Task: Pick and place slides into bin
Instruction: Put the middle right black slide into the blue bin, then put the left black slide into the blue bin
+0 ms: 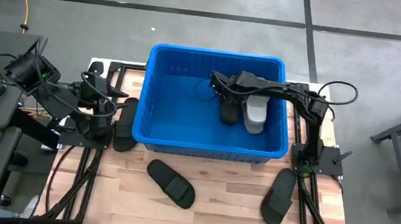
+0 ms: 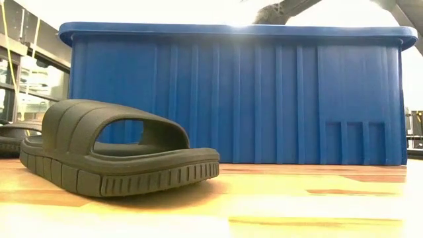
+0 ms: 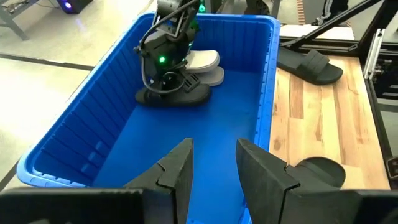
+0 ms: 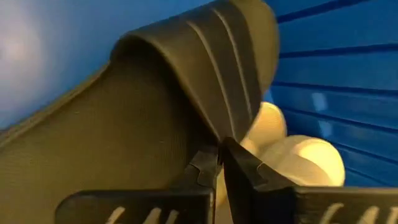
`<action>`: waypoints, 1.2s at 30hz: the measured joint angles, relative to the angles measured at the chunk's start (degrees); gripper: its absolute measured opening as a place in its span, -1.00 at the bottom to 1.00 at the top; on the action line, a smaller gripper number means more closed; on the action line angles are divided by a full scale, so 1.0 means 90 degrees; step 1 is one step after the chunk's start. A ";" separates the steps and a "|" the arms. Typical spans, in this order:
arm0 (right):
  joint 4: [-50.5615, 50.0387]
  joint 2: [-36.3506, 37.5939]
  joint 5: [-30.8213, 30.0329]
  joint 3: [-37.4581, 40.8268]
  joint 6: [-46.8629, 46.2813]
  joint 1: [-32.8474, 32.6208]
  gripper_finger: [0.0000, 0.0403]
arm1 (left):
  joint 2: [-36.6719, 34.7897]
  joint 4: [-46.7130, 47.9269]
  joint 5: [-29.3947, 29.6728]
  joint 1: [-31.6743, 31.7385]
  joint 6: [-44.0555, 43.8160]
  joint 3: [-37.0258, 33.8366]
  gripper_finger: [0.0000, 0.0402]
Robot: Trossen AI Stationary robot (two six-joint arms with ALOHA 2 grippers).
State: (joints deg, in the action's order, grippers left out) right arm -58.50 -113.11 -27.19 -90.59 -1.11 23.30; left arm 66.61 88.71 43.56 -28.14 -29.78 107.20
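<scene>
The right gripper (image 4: 221,163), reaching into the big bright blue plastic bin (image 1: 155,130), has its fingers pinched on the wide strap of a black rubber slide (image 1: 229,109). Let go unevenly, that slide could tip onto the light grey rubber slide (image 1: 256,112) lying at its 3 o'clock (they look close to touching).

Three more black slides wait on the wooden table (image 1: 223,181): at the bin's 9, 7 and 5 o'clock. The left gripper (image 3: 212,163) hovers, fingers spread, just off the bin's 9 o'clock end.
</scene>
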 joint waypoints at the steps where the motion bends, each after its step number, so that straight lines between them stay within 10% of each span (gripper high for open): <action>1: -0.0005 -0.0059 0.0026 0.0000 -0.0027 0.0001 -1.00 | 0.0000 0.0000 -0.0001 0.0000 0.0001 0.0000 -0.45; 14: -0.0058 -0.0298 0.0516 -0.0051 -0.0039 0.0013 -0.96 | 0.0000 0.0000 -0.0188 0.0000 0.0017 0.0000 -0.45; 24: -0.0065 -0.0219 0.0637 -0.0056 0.0016 -0.0011 -0.54 | -0.0001 0.0000 -0.0188 0.0000 0.0015 0.0000 -0.45; 36: 0.0165 0.1324 0.0773 -0.0058 -0.0262 -0.0072 -0.48 | -0.0395 0.0174 -0.0959 0.0005 -0.1249 -0.0002 -0.45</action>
State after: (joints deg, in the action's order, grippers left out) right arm -57.02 -101.19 -20.23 -91.11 -3.47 22.65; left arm 63.06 90.28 34.93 -28.09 -41.02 107.18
